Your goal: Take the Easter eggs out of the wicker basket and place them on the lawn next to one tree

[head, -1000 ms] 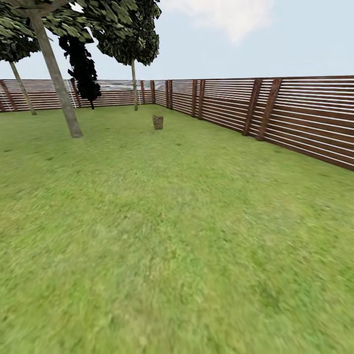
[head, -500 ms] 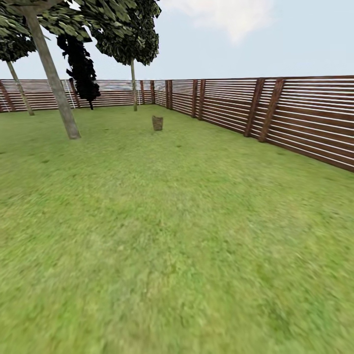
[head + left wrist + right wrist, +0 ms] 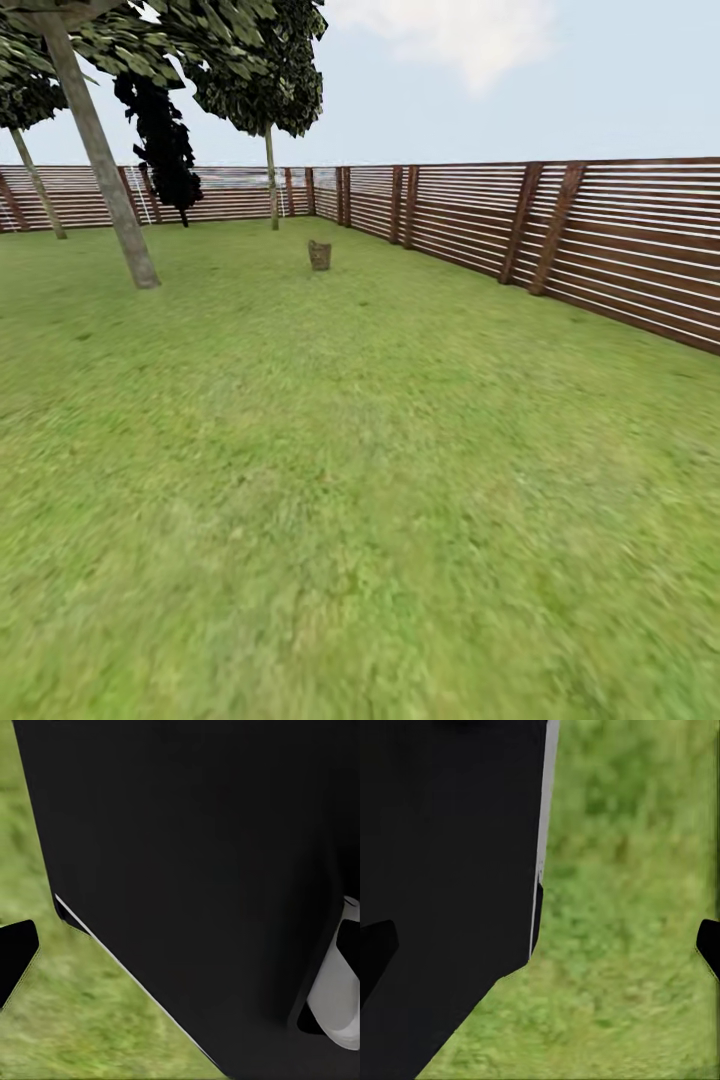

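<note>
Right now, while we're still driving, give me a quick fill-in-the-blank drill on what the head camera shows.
1. The wicker basket stands on the ____.
2. The nearest tree stands to the ____ of the basket in the head view.
3. Along the right side of the garden runs a slatted wooden ____.
4. The tree's trunk ____ rather than standing straight up.

Missing words: lawn; left; fence; leans

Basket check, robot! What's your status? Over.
Both pincers open, holding nothing. Small brown woven wicker basket far ahead on green lawn. Eggs too far to see. Open grass between us.
</note>
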You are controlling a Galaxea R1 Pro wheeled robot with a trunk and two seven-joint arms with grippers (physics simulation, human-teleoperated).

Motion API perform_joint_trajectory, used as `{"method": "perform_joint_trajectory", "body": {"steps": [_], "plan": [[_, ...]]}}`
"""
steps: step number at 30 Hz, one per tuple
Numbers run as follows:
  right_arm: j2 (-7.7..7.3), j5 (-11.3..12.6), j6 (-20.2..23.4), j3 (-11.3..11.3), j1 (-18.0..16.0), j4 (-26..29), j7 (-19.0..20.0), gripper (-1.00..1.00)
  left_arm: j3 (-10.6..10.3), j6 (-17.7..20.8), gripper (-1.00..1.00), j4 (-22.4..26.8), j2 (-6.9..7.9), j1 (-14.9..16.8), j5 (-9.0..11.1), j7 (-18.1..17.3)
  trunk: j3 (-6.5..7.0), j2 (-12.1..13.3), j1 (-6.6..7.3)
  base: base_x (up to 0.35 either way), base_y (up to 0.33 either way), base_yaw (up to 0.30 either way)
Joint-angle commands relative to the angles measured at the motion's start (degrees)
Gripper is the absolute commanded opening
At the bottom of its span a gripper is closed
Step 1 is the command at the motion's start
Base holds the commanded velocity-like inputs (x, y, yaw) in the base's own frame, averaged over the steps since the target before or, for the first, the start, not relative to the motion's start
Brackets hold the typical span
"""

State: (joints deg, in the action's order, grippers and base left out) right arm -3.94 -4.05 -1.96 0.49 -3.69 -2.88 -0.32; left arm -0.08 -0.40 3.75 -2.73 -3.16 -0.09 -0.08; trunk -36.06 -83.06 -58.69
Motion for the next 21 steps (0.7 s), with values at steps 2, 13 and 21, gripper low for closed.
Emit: {"method": "perform_joint_trajectory", "body": {"steps": [2,13,21], "plan": [[-0.01,-0.4,-0.3,0.0,-0.1,-0.2,0.0,1.00,0.0,0.0,1.00,0.1,0.00,0.0,0.1,0.0,0.14,0.0,-0.04,0.338,0.000,0.000],[-0.03,-0.4,-0.2,0.0,-0.1,-0.2,0.0,1.00,0.0,0.0,1.00,0.1,0.00,-0.1,0.2,0.0,0.92,0.0,-0.04,0.338,0.000,0.000],[-0.03,-0.4,-0.2,0.0,-0.1,-0.3,-0.1,1.00,0.0,0.0,1.00,0.1,-0.01,-0.1,0.2,0.0,1.12,0.0,-0.04,0.338,0.000,0.000]]}}
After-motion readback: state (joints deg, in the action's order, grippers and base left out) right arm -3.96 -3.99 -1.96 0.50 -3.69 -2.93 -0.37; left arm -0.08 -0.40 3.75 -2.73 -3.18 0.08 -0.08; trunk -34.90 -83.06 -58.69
